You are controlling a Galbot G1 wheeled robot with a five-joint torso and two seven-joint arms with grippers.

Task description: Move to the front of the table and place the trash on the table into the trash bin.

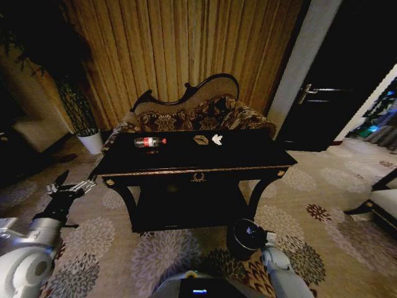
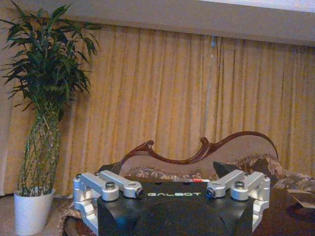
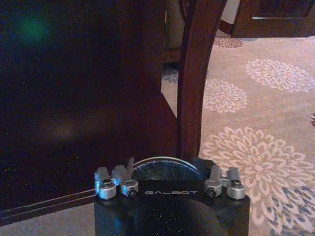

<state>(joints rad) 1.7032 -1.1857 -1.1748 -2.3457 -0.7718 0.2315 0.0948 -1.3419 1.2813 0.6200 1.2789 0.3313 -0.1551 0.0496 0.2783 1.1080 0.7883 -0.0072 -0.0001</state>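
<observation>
the trash lies on the top of the glossy black worktop (image 1: pixel 248 155): a clear plastic bottle (image 1: pixel 149 142) with a red label and cap on its side toward the left, a small brown box-like piece (image 1: pixel 201 139) near the middle, and a white crumpled scrap (image 1: pixel 217 139) just beside it. the worktop has gold trim along its front edge, a gold emblem at the centre and a lower shelf between curved legs. the trash bin (image 1: pixel 245 238), round with a black inside, stands on the floral carpet by the worktop's front right leg.

the right pincer (image 3: pixel 170 189) hangs low, right over the bin's rim, beside the dark wooden leg; its metal fingers are spread apart. the left pincer (image 1: pixel 69 189) is held out off the worktop's left front corner, higher than the top and well apart from the bottle; its silver fingers are spread wide too.

behind the worktop sits a curvy-backed floral sofa (image 1: pixel 205 112), backed by pleated golden curtains (image 1: pixel 186 43). a tall leafy plant in a white pot (image 2: pixel 32 211) stands to the left, and a dark door (image 1: pixel 335 93) to the right.
</observation>
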